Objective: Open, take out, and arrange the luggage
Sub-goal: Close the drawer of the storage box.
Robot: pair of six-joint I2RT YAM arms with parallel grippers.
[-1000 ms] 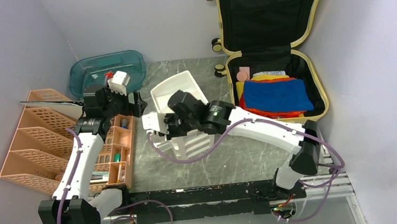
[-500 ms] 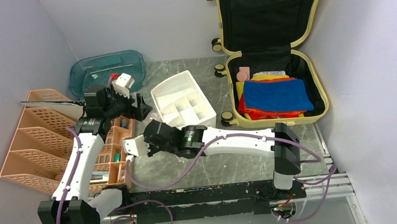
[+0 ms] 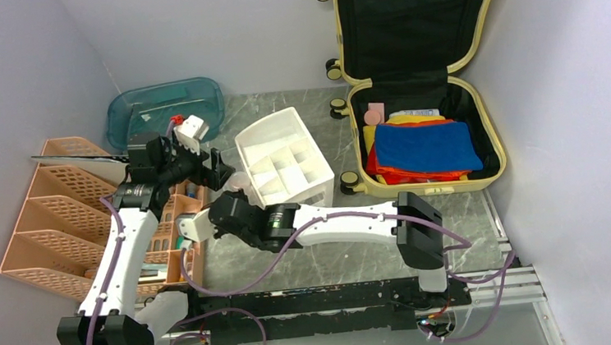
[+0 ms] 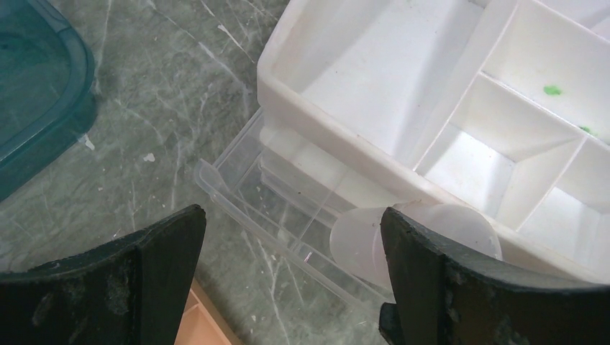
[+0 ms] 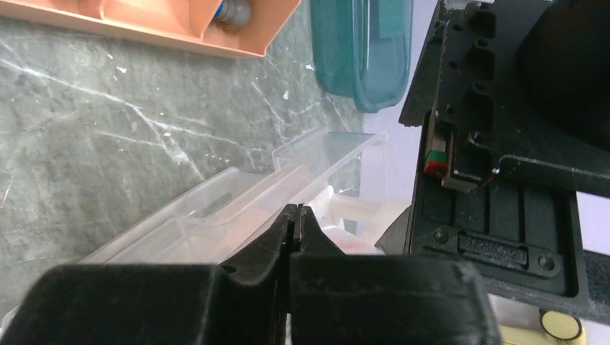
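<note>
The luggage (image 3: 409, 16) lies open just right of the white drawer unit (image 3: 285, 164), clothes (image 3: 428, 146) inside. The left fingers (image 4: 165, 266) stand wide apart above the unit's left side; the right fingers (image 5: 266, 251) are pressed together left of it

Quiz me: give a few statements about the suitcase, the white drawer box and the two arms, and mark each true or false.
1. The luggage lies open, its lid raised against the wall. True.
2. A green cloth lies on top inside it. False: the top piece is a blue cloth.
3. On the left arm the jaws stand wide open. True.
4. On the right arm the jaws grip a cup. False: they are pressed shut with nothing seen between them.
5. The white drawer unit stands inside the luggage. False: it stands on the table, beside the luggage.
</note>
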